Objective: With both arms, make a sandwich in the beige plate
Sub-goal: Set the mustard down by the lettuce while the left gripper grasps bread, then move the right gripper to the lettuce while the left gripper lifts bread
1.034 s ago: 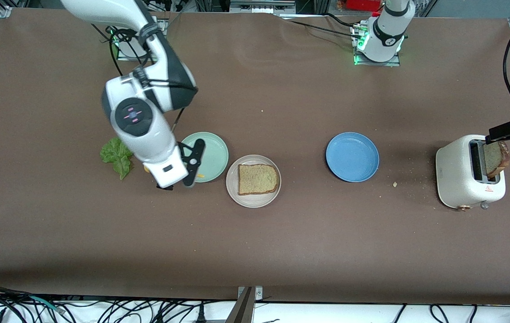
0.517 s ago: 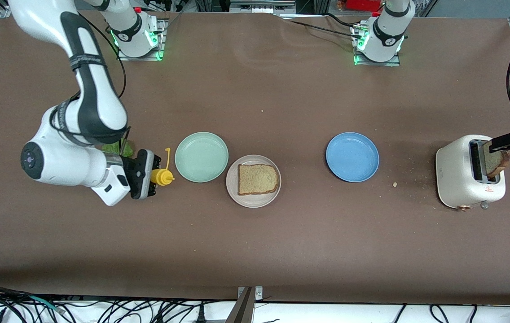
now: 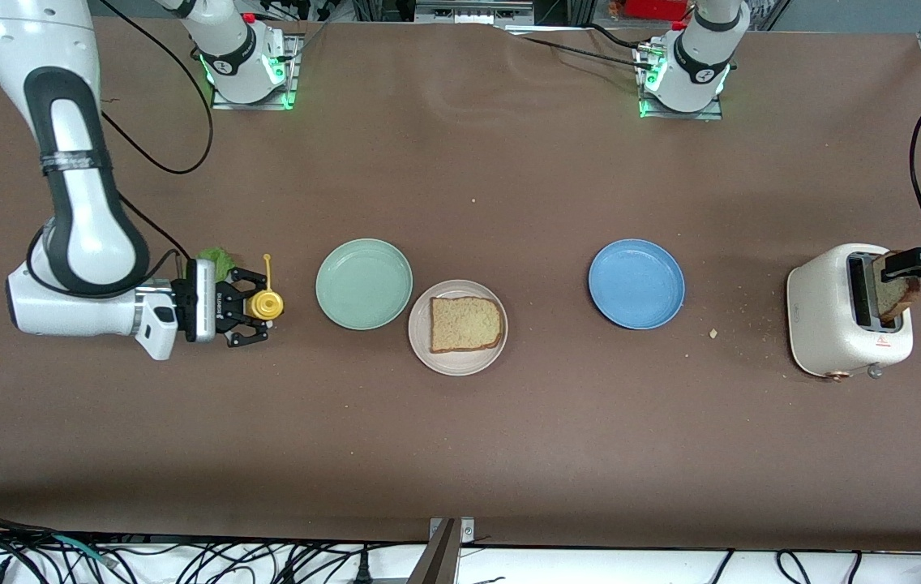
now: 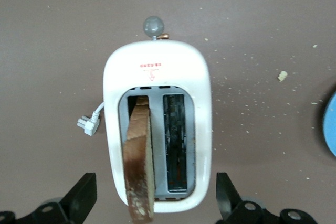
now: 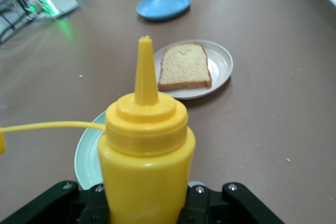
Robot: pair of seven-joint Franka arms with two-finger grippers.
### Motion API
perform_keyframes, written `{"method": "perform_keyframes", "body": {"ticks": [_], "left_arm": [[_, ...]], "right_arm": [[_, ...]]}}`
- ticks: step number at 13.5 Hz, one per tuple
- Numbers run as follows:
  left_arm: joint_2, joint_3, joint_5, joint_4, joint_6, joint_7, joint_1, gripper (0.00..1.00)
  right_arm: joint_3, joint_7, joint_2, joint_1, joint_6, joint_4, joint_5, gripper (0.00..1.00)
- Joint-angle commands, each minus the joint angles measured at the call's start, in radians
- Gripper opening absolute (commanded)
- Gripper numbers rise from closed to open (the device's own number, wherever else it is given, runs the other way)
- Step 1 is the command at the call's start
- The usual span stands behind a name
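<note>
One bread slice lies on the beige plate at mid-table; both also show in the right wrist view, the slice on the plate. A second slice stands in the white toaster. My left gripper hovers over it, open, with its fingers wide apart on either side of the slice. My right gripper is shut at a slant on an upright yellow squeeze bottle, beside the mint-green plate. The lettuce leaf is mostly hidden by that gripper.
A blue plate sits between the beige plate and the toaster. Crumbs lie on the table near the toaster. The toaster's plug lies beside it. The bottle's open cap hangs on a tether.
My right arm swung from over the mint-green plate toward its own end of the table and tilted up to a slant, carrying the yellow bottle. My left gripper came down over the toaster slice.
</note>
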Motion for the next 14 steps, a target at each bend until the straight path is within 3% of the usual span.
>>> {"method": "perform_keyframes", "body": {"ticks": [1,3,6,8,11,12,14], "left_arm": [[0.024,-0.013,0.001,-0.005,0.03,0.049,0.031,1.0],[0.039,-0.013,0.001,-0.005,0.031,0.051,0.036,1.0],[0.072,-0.013,0.001,-0.005,0.029,0.057,0.039,0.96],[0.087,-0.013,0.001,-0.004,0.029,0.063,0.047,0.78],[0.098,-0.011,0.019,-0.002,0.026,0.065,0.048,0.18],[0.098,-0.011,0.022,-0.001,0.024,0.066,0.048,0.06],[0.098,-0.01,0.03,0.008,0.02,0.098,0.048,0.01]], "right_arm": [[0.016,-0.192,0.053,-0.079,-0.099,-0.022,0.107,0.0],[0.016,-0.318,0.119,-0.108,-0.179,-0.022,0.178,0.0],[0.016,-0.443,0.178,-0.134,-0.217,-0.023,0.201,0.0],[0.018,-0.507,0.211,-0.136,-0.245,-0.023,0.236,0.0],[0.016,-0.563,0.25,-0.136,-0.296,-0.023,0.287,0.0],[0.016,-0.57,0.257,-0.137,-0.302,-0.023,0.29,0.0],[0.018,-0.59,0.274,-0.14,-0.302,-0.023,0.293,0.0]]}}
